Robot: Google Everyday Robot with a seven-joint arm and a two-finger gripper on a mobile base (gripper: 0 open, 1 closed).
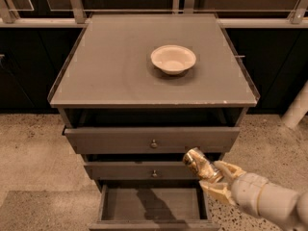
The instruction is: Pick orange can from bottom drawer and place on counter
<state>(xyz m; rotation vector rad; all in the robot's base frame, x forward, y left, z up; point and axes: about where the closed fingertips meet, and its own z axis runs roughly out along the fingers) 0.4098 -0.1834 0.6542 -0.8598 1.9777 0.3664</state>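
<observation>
My gripper [211,178] is at the lower right, in front of the cabinet, and is shut on the orange can [198,162]. The can is shiny brownish-orange and gold. It is tilted, its top end pointing up and left, level with the middle drawer front. The bottom drawer [153,205] stands pulled open below it, its grey floor bare and crossed by the arm's shadow. The counter [120,66] is the wide grey top of the cabinet, above and behind the can.
A cream-white round bowl [173,58] sits on the counter right of centre. The two upper drawers with small round knobs [153,143] are slightly out. A speckled floor surrounds the cabinet. A glass-fronted dark wall and rail run behind it. A white post [296,107] stands at the right.
</observation>
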